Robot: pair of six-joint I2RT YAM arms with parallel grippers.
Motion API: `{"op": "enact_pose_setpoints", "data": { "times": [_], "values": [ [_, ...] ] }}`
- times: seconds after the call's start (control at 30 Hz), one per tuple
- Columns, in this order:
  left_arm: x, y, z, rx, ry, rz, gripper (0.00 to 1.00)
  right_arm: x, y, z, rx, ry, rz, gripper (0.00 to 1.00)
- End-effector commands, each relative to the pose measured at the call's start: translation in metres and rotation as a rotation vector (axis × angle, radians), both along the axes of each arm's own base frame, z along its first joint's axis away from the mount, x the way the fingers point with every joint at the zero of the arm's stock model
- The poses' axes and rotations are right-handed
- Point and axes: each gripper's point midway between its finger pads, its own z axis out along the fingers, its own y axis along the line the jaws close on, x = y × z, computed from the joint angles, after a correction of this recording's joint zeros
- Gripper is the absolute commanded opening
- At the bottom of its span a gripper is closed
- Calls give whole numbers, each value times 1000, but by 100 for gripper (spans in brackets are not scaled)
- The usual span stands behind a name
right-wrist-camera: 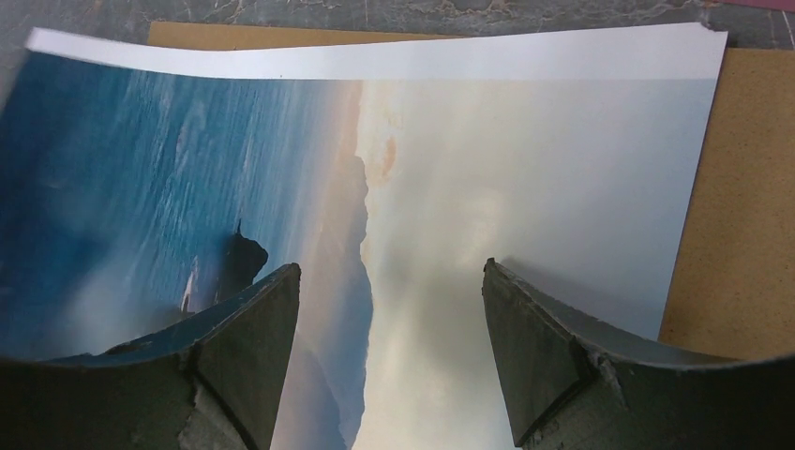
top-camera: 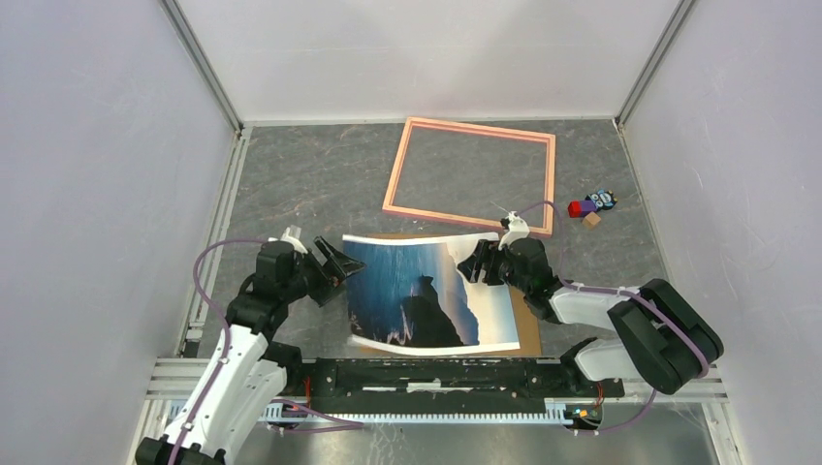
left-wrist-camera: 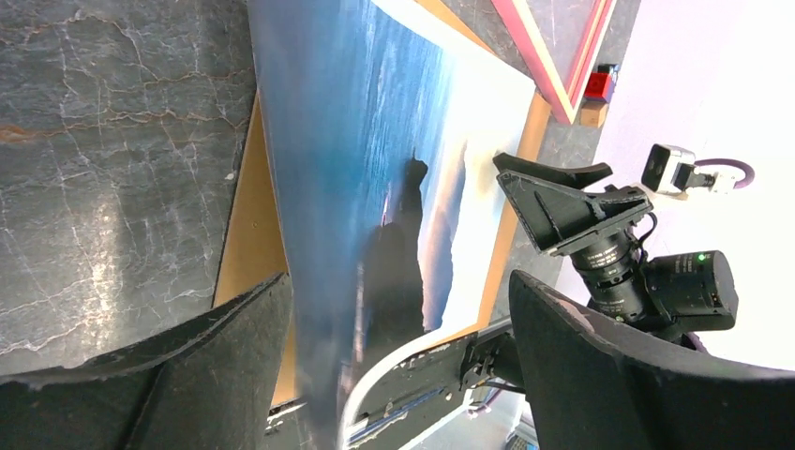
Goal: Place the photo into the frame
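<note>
Top external view: I looked down on a grey table (top-camera: 320, 184) with both arms reaching in from the near edge.
Far side: the frame (top-camera: 482, 129), thin and pink, lay flat and a little askew; inside its four rails I saw only the bare tabletop.
Near side: the photo (top-camera: 426, 291) lay face up in front of the arms, outside the frame, with blue sea to the left, dark cliffs in the middle and pale sky to the right. Its far edge sat near the frame's near rail.
Underneath: a brown board (top-camera: 529, 327) lay flat under the photo and showed past its right and far edges.
Curl: the photo was bowed rather than flat, and in the left wrist view its left side stood lifted off the board.
Left side: the left claw (top-camera: 347, 276) was released at the photo's left edge. Its two fingers stood wide apart with the raised edge running between them, and neither one pinched it.
Right side: the right claw (top-camera: 477, 263) was also released, its fingers spread over the pale sky near the photo's far right corner. I could not tell whether the tips touched the print.
Beside the frame: a few small blocks (top-camera: 580, 208) sat clustered just right of the frame, outside it.
</note>
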Motion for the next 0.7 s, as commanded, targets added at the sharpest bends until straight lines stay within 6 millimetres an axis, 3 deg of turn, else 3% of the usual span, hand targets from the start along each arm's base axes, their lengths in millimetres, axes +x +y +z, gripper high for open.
{"op": "enact_pose_setpoints", "data": {
  "times": [0.0, 0.13, 0.33, 0.5, 0.67],
  "values": [
    [-4, -9, 15, -49, -3, -42, 89, -24, -12, -36, -86, 138, 20, 77],
    [-5, -9, 16, -42, -3, -49, 85, -23, -11, -37, -85, 140, 21, 77],
    [-3, -7, -2, -17, 44, -43, 80, -24, -11, -38, -87, 144, 25, 77],
    [4, -3, -14, 24, 54, -33, 67, -24, -9, -34, -84, 122, 49, 78],
    [7, 0, -25, 81, 87, -57, 45, -23, -1, -24, -100, 57, 118, 79]
  ]
}}
